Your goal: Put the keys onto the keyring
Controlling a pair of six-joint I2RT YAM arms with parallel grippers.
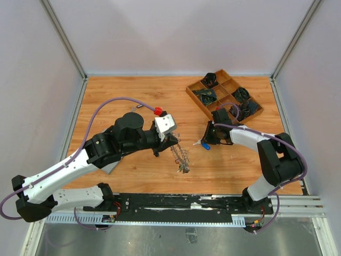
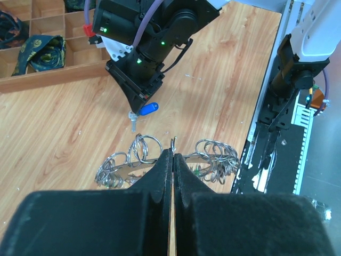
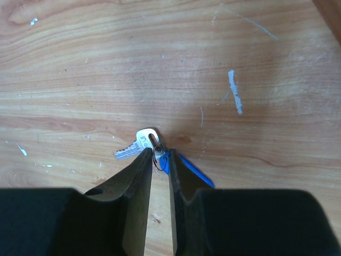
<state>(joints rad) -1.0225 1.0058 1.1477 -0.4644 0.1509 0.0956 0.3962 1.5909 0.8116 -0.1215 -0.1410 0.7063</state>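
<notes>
**Key Pickup with Keyring Held Ready**

One key [image 3: 139, 145] lies flat on the table [image 1: 133, 90], just below centre in the right wrist view. Its silver blade points to the left of the frame and its blue tag [image 3: 189, 169] trails to the lower right. A small split loop [image 3: 155, 153] joins the blade and the tag.

The right gripper [image 3: 160, 159] straddles this loop. Its fingers are almost together, with only a narrow gap between them. The views do not show whether they already bite the loop. The loop is probably the chosen grasp point because it leaves the key's head free for threading.

The keyring [image 2: 139, 153] sits at the centre of the top view, just left of the key. Its crowded silver loops fan out to either side of the left gripper [image 2: 173, 156]. The left fingers are pressed fully together and pinch the ring wire between their tips. This grip appears to fix the ring in one place so that the other arm can bring a key to it.

The wooden compartment tray [image 1: 198, 102] stands at the upper right of the top view, close to the right gripper.
</notes>
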